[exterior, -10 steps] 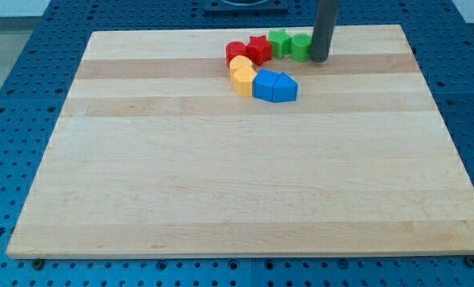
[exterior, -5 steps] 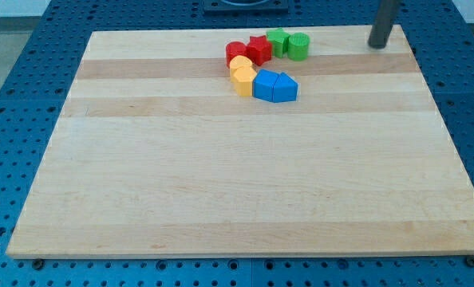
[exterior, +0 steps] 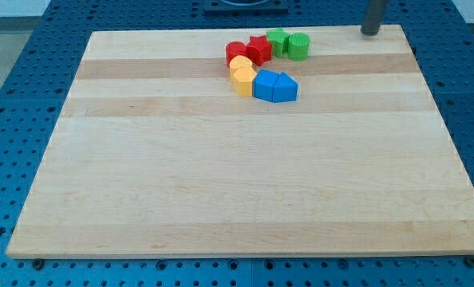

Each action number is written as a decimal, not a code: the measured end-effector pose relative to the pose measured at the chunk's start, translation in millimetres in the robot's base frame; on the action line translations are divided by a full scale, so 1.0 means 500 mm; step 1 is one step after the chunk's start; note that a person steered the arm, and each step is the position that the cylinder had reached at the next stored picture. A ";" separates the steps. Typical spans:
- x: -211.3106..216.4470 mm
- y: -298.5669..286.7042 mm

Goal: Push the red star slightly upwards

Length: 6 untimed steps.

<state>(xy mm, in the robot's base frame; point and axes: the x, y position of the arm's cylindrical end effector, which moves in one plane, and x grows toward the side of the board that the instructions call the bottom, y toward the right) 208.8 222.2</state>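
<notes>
The red star [exterior: 259, 49] sits near the top middle of the wooden board [exterior: 245, 183], in a tight cluster. A red round block [exterior: 236, 53] touches its left side. A green block [exterior: 278, 40] touches its upper right, with a green cylinder [exterior: 298, 46] beside that. Below lie two yellow blocks [exterior: 242, 76] and two blue blocks [exterior: 274, 86]. My tip [exterior: 370, 33] is at the board's top edge, far to the right of the cluster, touching no block.
The board lies on a blue perforated table [exterior: 13, 96]. A dark base [exterior: 245, 6] shows at the view's top middle.
My tip has moved from beside the green cylinder to the right and up to the board's top edge. The green cylinder and green block have moved slightly left.
</notes>
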 end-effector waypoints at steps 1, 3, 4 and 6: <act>0.048 -0.007; 0.201 -0.093; 0.209 -0.192; 0.188 -0.299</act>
<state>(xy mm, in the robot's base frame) 302.7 72.8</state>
